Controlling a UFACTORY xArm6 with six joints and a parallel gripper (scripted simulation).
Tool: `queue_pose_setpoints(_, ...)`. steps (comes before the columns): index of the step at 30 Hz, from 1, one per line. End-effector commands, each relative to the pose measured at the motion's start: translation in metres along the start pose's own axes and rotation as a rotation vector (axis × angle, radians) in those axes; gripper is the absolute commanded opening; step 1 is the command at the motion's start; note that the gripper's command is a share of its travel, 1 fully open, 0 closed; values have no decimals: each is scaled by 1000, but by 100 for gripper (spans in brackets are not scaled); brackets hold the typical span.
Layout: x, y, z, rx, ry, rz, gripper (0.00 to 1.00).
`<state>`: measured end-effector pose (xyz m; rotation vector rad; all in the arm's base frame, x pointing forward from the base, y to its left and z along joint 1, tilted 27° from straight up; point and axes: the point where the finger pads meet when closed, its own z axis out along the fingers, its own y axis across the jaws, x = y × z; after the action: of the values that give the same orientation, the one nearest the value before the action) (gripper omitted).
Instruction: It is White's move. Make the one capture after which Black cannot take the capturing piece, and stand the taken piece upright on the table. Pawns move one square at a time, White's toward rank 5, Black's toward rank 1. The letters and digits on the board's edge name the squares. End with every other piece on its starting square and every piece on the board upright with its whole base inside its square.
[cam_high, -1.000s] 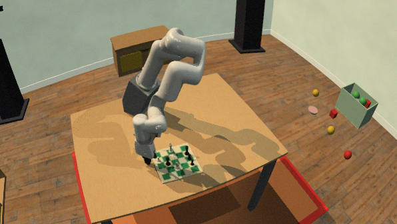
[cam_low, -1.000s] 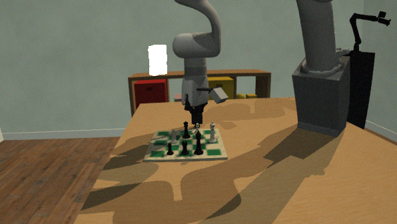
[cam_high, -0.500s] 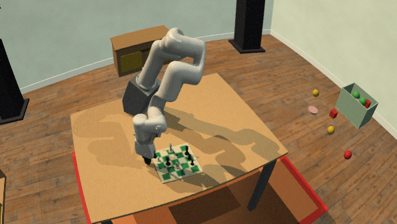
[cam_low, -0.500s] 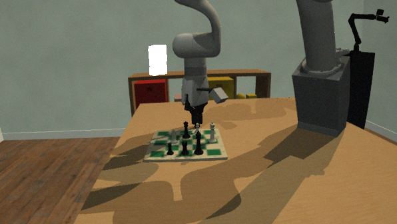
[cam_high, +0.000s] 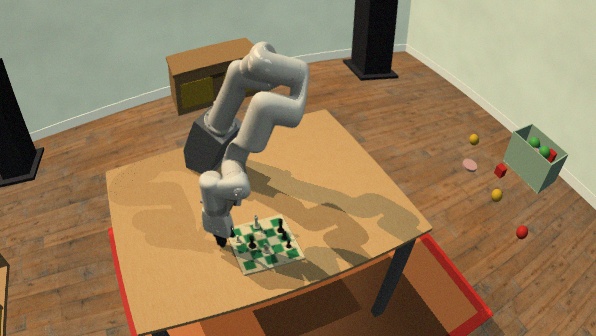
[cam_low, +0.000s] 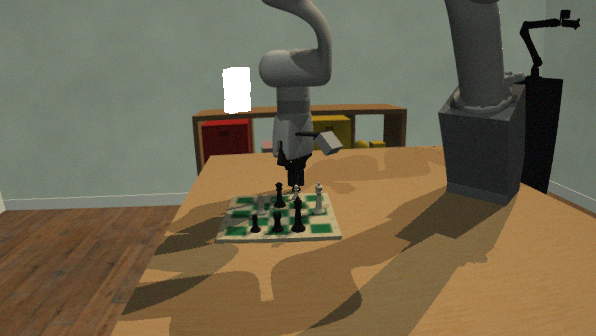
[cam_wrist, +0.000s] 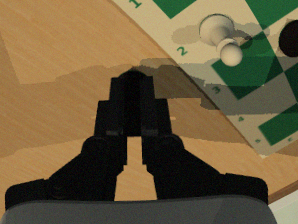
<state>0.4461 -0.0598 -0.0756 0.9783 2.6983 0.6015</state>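
Note:
The gripper (cam_high: 221, 242) (cam_low: 296, 184) (cam_wrist: 133, 87) is shut on a slim black piece (cam_wrist: 133, 73), mostly hidden by the fingers, low over the table beside the board's numbered edge. Whether its base touches the table is unclear. On the board (cam_high: 246, 273) (cam_low: 280, 240) (cam_wrist: 160, 30), a small white piece (cam_high: 238, 240) (cam_wrist: 216, 27) stands upright beside the 2. A tall white piece (cam_high: 256, 222) (cam_low: 318, 200) and another white piece (cam_high: 266, 248) (cam_low: 261, 205) stand farther in. A black piece (cam_high: 252, 243) (cam_low: 279, 196) stands near the middle; three more stand in the row farthest from the gripper, the tallest (cam_low: 298, 217) among them.
The wooden table (cam_high: 165, 285) (cam_low: 400, 290) extends around the board. The arm's grey base (cam_high: 202, 150) (cam_low: 480, 145) stands at the table's back edge. Nearest the gripper on the board are the small white piece and the black one beyond it.

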Motion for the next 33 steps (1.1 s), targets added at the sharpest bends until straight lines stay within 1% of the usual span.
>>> queue_pose_setpoints(1,-1,0,-1,-1,-2,0,0)
queue_pose_setpoints(33,-1,0,2,-1,-2,0,0)
